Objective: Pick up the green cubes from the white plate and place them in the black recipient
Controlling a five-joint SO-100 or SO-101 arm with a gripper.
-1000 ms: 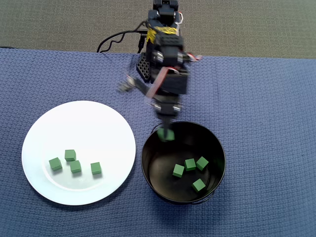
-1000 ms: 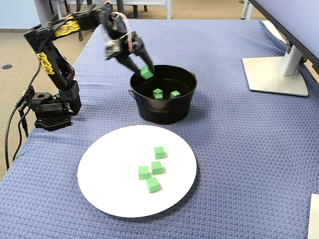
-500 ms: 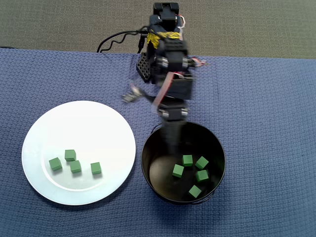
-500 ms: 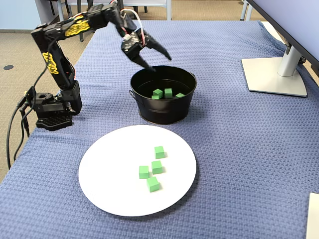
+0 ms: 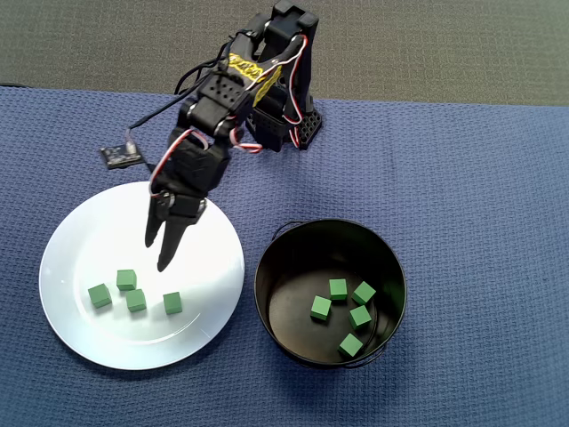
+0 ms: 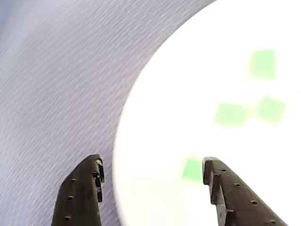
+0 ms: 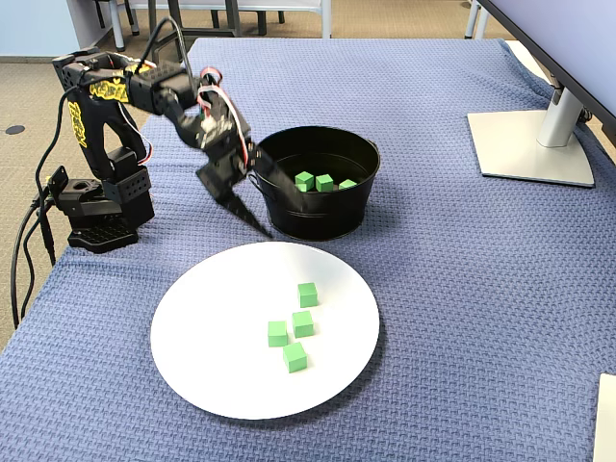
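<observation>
Four green cubes [image 5: 131,293] lie on the white plate [image 5: 80,240], claw [image 5: 158,252] agape above.

End effector [image 5: 162,255] swings from above the black recipient [image 5: 267,307] to above the white plate [image 5: 71,240], toward the desk's left edge in overhead view. Empty, jaws apart. Fifth green cube [image 5: 337,288] now lies inside recipient.

The arm [image 5: 233,84] is reaching out from its base [image 7: 96,207] and bending downward, with the wrist angling toward the left in the overhead view. The gripper [image 5: 160,254] is hanging with its jaws parted and nothing between its fingertips [image 6: 91,165], pointing down
</observation>
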